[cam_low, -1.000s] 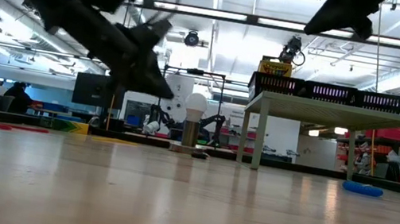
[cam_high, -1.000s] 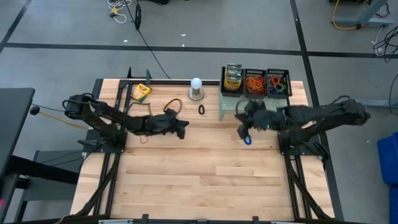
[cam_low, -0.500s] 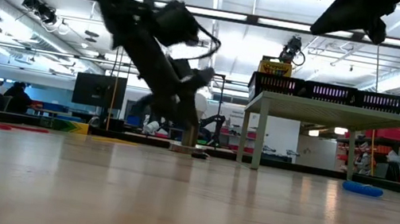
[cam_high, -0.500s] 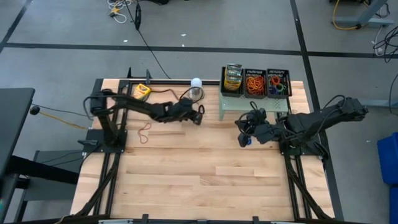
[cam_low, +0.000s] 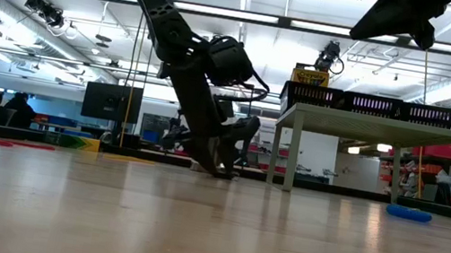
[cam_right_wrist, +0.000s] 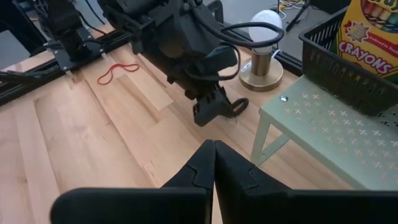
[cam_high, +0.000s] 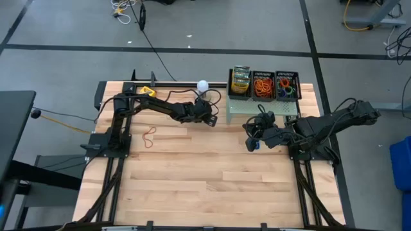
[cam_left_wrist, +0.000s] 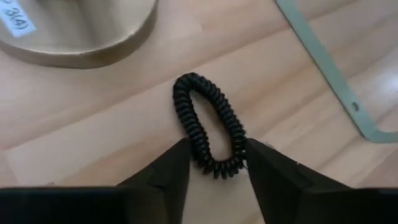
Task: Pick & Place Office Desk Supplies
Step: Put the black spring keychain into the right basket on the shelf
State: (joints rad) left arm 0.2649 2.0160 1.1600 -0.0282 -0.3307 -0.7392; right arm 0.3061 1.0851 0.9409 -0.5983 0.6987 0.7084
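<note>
Around black coil band [cam_left_wrist: 208, 124]: newly arrived left gripper [cam_left_wrist: 214, 163]

The wooden table [cam_high: 212, 179] carries a red band [cam_high: 149, 136], black coil [cam_left_wrist: 209, 126], lamp base [cam_right_wrist: 261, 73] and green riser [cam_right_wrist: 323, 127].

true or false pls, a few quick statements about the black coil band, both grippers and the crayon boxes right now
1. The left gripper has its fingers on either side of the black coil band lying on the table. True.
2. The right gripper is wide open. False: its fingers are shut together.
3. A crayon box sits in a black basket on the green riser. True.
4. The red rubber band lies on the riser. False: it lies on the table.
</note>
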